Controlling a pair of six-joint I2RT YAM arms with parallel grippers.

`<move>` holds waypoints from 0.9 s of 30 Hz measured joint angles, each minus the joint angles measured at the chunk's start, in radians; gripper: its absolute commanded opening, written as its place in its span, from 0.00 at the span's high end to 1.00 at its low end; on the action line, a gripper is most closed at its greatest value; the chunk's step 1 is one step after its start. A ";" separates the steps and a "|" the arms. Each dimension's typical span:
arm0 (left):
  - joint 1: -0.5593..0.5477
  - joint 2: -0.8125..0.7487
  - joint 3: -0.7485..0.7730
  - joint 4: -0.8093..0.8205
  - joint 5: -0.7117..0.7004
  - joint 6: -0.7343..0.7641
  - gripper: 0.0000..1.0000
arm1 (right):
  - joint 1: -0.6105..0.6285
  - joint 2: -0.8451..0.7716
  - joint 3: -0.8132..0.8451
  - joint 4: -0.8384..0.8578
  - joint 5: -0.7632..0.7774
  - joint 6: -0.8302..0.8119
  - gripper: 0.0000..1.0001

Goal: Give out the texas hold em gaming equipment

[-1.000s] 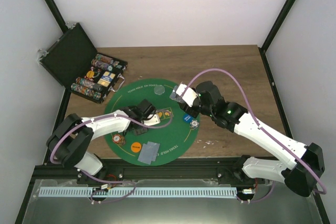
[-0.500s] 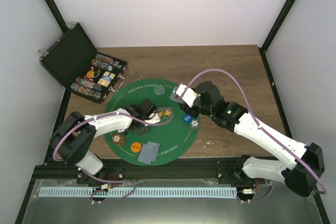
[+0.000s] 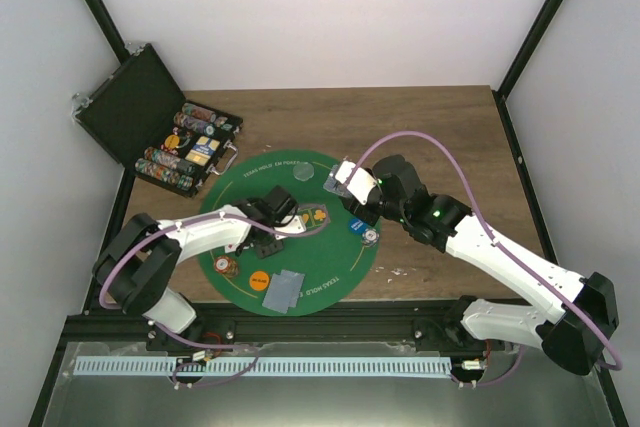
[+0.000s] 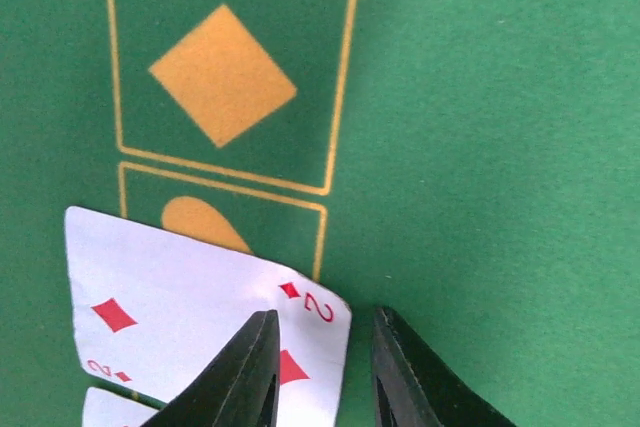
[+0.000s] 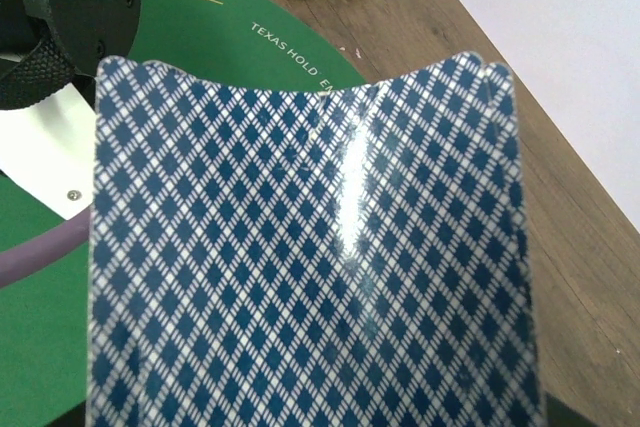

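A two-of-diamonds playing card (image 4: 190, 317) lies face up on the green round mat (image 3: 310, 267), partly covering a printed suit box. My left gripper (image 4: 322, 322) is open low over the mat. One finger is over the card's right edge and the other is over bare felt. From above, the left gripper (image 3: 282, 229) is near the mat's centre. My right gripper (image 3: 345, 182) is shut on a small stack of blue-backed cards (image 5: 310, 247), which is bowed and hides its fingers. Blue (image 3: 355, 226), white (image 3: 369, 236), orange (image 3: 259, 280) and clear-grey (image 3: 303, 174) discs, a brownish chip stack (image 3: 226, 267) and face-down cards (image 3: 284, 288) lie on the mat.
An open black case (image 3: 170, 142) with rows of chips and card decks stands at the back left, its handle facing the mat. The wooden table (image 3: 440, 127) extends behind and to the right of the mat. Black frame posts stand at both sides.
My left wrist has shifted slightly toward the mat's centre, above the face-up card. The right arm and its cards have not visibly moved.
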 measured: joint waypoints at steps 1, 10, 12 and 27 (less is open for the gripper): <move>0.000 -0.002 0.001 -0.005 0.010 0.000 0.71 | 0.000 0.000 0.000 0.000 0.000 0.000 0.50; 0.041 -0.074 0.066 -0.174 0.171 0.034 0.68 | 0.000 0.000 0.000 0.000 0.000 0.003 0.50; 0.075 -0.117 0.123 -0.240 0.245 0.051 0.68 | 0.000 0.000 0.000 0.000 0.000 0.003 0.50; 0.392 -0.172 0.636 -0.399 0.872 -0.204 0.21 | 0.058 0.060 0.002 0.024 -0.035 0.006 0.50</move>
